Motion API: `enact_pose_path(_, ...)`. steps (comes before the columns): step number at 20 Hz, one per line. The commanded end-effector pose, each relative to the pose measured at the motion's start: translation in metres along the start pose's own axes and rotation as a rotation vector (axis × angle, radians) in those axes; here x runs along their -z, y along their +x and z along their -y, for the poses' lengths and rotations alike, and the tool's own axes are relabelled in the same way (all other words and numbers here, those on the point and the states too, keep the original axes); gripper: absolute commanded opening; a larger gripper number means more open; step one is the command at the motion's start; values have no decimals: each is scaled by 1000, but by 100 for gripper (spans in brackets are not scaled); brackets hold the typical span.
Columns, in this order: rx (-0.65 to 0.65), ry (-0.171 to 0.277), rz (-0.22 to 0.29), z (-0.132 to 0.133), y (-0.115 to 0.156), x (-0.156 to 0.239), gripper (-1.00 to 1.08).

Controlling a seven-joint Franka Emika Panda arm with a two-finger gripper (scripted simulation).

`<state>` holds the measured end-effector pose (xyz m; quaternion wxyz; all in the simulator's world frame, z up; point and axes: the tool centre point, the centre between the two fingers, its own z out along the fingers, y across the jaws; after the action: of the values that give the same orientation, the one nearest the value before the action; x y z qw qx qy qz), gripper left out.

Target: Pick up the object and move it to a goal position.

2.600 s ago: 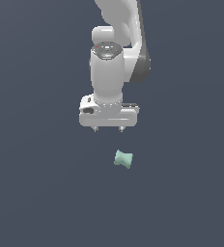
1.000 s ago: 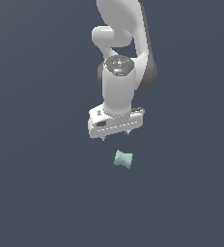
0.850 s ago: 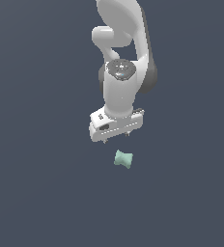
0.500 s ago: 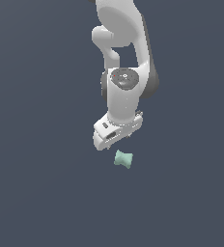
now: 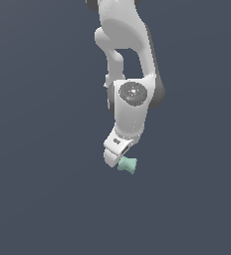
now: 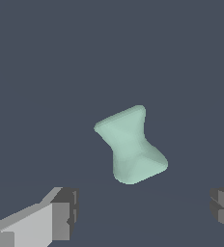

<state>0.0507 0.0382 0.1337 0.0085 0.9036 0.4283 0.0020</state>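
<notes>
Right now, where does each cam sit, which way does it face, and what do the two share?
Exterior view: off the arm, its exact position unknown; it faces the white arm, whose claw is lowered right at the mint-green block; arm links, wrist and claw body show.
Wrist view: on the wrist, looking out between the fingers at the block on the dark ground; only the two fingertips show, spread wide apart with the block not yet between them.
Shared: the block and the claw, seen from outside in one and from the claw itself in the other.
</notes>
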Motion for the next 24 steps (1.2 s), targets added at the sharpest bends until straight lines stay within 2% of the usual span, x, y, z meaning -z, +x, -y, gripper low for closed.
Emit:
enact_pose_path(1,76,3,0,0,4,-6,100)
enact_pose_path(7,235,9,-2,0,13,-19,100)
enact_pose_path(13,341,14,-5,0,19,-27,100)
enact_pose_path(24,396,16,-7,0,22,-32,100)
